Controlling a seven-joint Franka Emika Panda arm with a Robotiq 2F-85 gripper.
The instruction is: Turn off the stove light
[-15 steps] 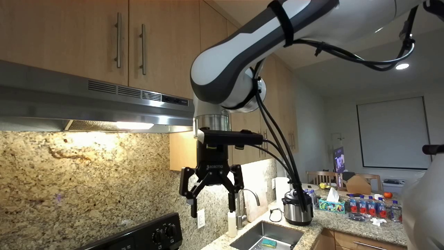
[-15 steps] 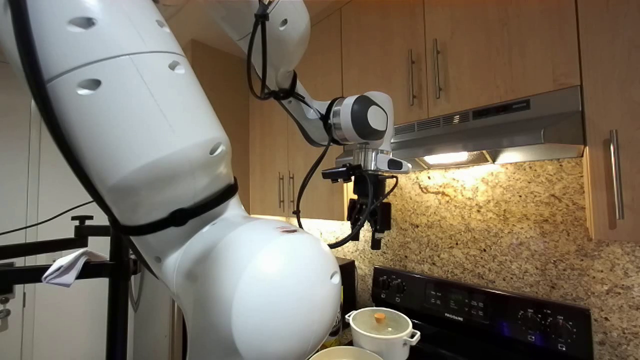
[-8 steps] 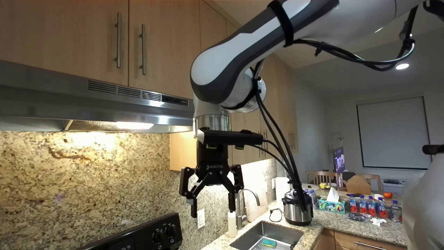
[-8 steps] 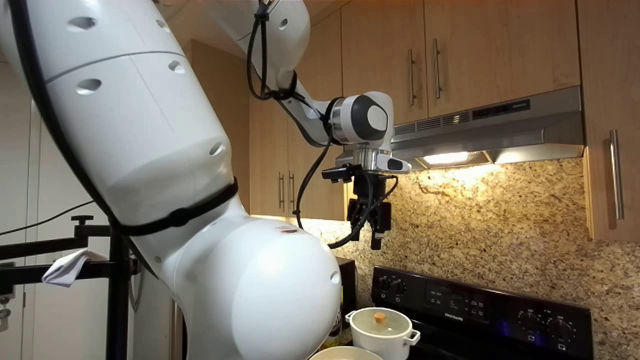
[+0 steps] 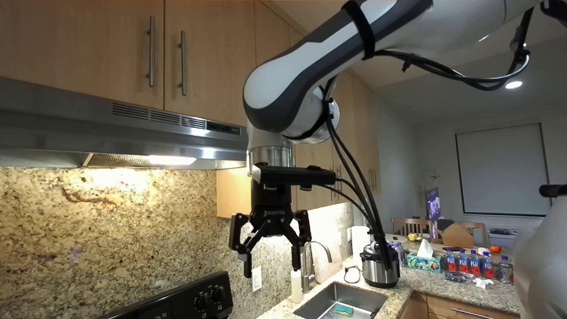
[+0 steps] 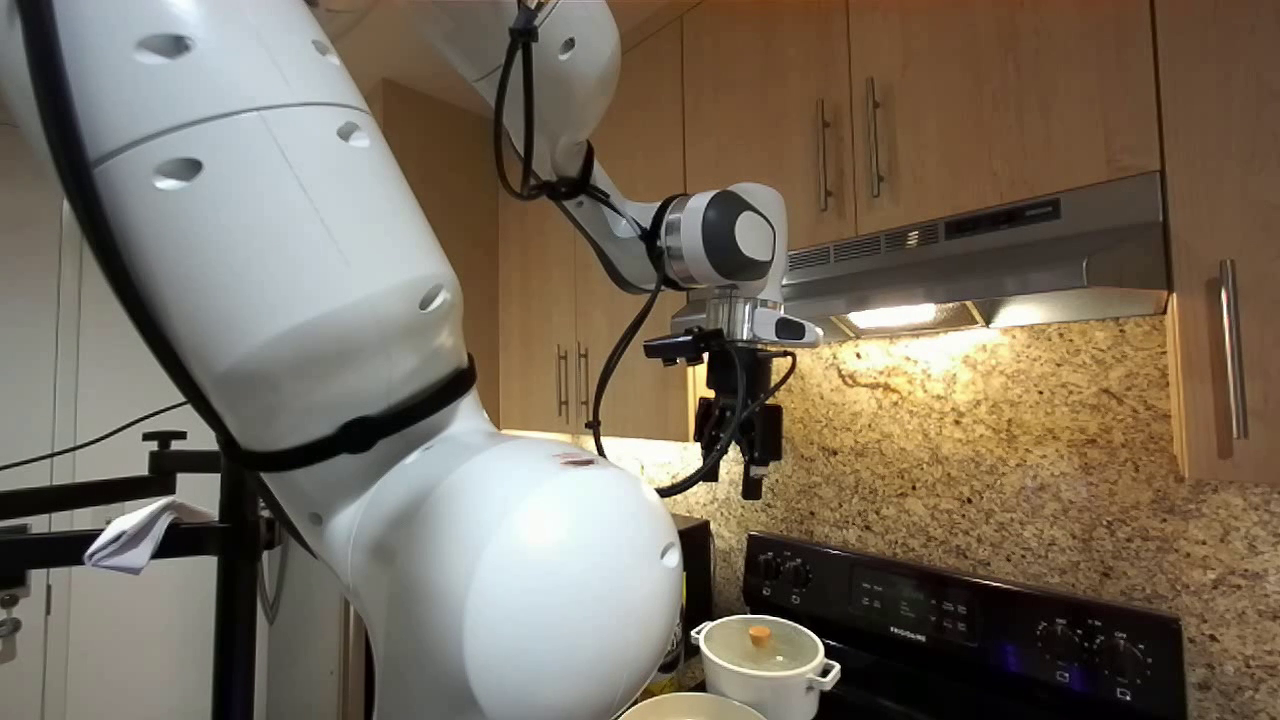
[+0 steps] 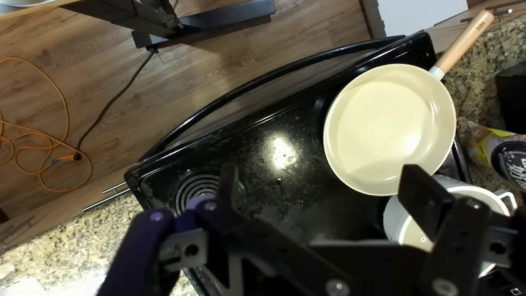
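Observation:
The stove light glows under the steel range hood; it also shows lit in an exterior view. A black control panel with small dark controls sits at one end of the hood's front face, and it shows in an exterior view too; how its switches are set is too small to tell. My gripper hangs pointing down beside the hood, lower than the panel and apart from it. It is open and empty. In the wrist view my gripper has its fingers wide apart above the stove top.
A cream pan and a white lidded pot stand on the black stove. Upper cabinets with bar handles are above the hood. A sink, faucet and soap bottle are beyond the gripper.

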